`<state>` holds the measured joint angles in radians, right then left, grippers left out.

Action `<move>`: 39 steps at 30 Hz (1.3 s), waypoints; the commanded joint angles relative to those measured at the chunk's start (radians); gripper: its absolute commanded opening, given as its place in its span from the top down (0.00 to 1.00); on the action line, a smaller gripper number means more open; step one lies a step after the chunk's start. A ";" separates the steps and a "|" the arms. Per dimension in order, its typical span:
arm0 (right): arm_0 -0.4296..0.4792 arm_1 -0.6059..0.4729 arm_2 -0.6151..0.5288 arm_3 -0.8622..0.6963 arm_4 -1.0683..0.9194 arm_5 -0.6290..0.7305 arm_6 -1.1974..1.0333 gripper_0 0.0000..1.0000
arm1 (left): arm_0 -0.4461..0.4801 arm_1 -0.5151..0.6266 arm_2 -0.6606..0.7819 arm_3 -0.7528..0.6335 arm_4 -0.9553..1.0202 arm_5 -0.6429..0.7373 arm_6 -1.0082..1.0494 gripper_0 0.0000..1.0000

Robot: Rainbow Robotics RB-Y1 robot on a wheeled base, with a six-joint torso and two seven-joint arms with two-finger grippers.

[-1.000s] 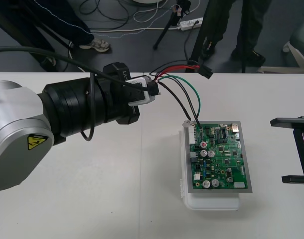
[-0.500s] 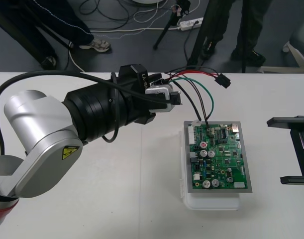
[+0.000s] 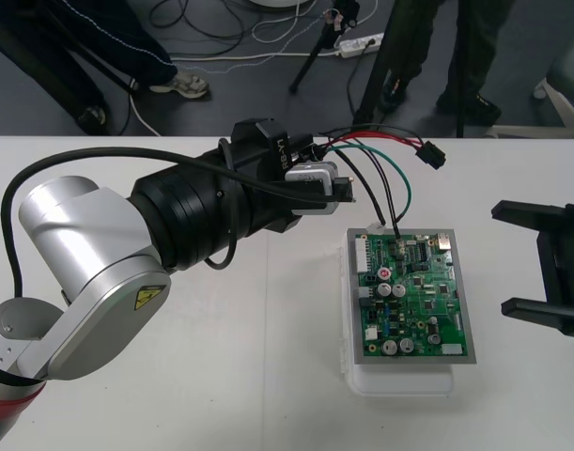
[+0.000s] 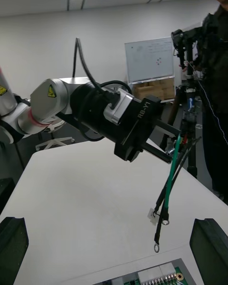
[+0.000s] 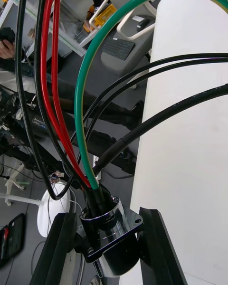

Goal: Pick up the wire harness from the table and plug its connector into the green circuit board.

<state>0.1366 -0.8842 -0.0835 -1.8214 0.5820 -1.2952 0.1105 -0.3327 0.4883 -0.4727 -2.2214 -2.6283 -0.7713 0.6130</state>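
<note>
front view: left gripper is clamped on the harness's round metal socket, with the flange between its fingers, so the wires loop free ahead of it. holding the socket end leaves the black plug dangling past the loop, over the table near its far edge, apart from the fingertips and not in the green circuit board. ring-terminal ends hang just over the board's far edge; can't tell if they touch. my read: the plug needs a regrasp before insertion. right gripper is moving beside the board, fingers spread wide, holding nothing, likely for a handover.
</note>
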 commanded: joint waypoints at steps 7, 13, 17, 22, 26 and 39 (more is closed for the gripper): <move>0.074 0.073 -0.050 -0.177 -0.001 0.169 -0.196 0.00 | -0.022 -0.027 -0.014 -0.015 -0.010 0.078 -0.056 1.00; 0.110 0.093 -0.033 -0.254 0.004 0.275 -0.203 0.00 | -0.022 -0.025 -0.014 -0.015 -0.015 0.084 -0.053 1.00; 0.110 0.126 -0.029 -0.271 0.038 0.323 -0.206 0.00 | -0.022 -0.027 -0.014 -0.014 -0.025 0.084 -0.049 1.00; 0.100 0.179 -0.027 -0.297 0.091 0.390 -0.218 0.00 | -0.020 -0.031 -0.014 -0.015 -0.035 0.084 -0.047 1.00; 0.087 0.200 -0.022 -0.309 0.130 0.436 -0.232 0.00 | -0.019 -0.034 -0.014 -0.014 -0.041 0.084 -0.047 1.00; 0.048 0.246 0.073 -0.323 0.130 0.547 -0.238 0.00 | -0.009 -0.060 -0.014 -0.009 -0.067 0.084 -0.047 1.00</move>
<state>0.2133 -0.6684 -0.0506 -2.1078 0.7084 -0.7704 -0.0660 -0.3326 0.4698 -0.4727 -2.2205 -2.6849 -0.7558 0.6130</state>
